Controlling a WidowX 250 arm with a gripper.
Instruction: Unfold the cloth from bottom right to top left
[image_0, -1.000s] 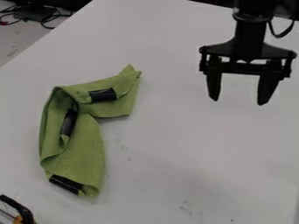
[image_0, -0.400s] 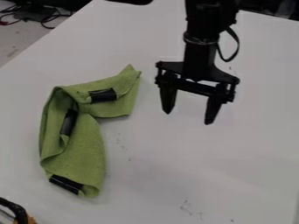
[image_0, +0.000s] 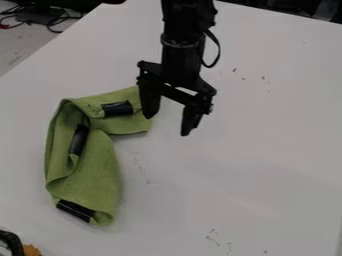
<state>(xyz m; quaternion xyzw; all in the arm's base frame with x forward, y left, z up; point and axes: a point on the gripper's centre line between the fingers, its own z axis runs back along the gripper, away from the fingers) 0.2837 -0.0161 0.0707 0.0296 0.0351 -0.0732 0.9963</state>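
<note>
Camera view shows my claw (image_0: 167, 125) pointing down, set wide, one finger (image_0: 150, 102) overlapping the upper-right end of the green cloth (image_0: 93, 172); I cannot determine contact. The cloth lies folded on the left part of the white table (image_0: 254, 165), three black strips (image_0: 117, 108) visible on it.

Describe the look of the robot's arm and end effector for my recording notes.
The arm is black, with a thin greyish ring around it and a dark cable looping out from its side. The end effector is black too: a broad, flaring bracket and a crossbar carry two dark fingers that taper toward their tips.
</note>
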